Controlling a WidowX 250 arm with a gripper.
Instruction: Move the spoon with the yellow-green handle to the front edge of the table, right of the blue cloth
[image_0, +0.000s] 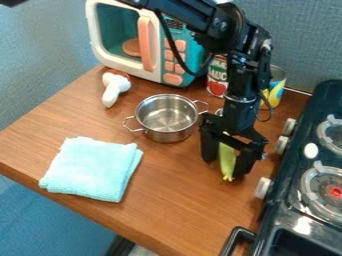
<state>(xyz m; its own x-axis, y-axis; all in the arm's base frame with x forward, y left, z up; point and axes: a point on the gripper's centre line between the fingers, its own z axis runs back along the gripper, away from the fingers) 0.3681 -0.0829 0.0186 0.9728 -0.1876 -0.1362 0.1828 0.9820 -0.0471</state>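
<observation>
Yellow-green toy vegetable (228, 161) between jaws of black gripper (228, 159), over counter (175, 200), between steel pot (166, 131) and stove (284, 200). Cannot tell whether pinched or loose. Centred, even grip likely steadiest; pot handle best given clearance.

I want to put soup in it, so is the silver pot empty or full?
The silver pot is empty: it has no lid, and you can see its shiny bare bottom inside.
</observation>
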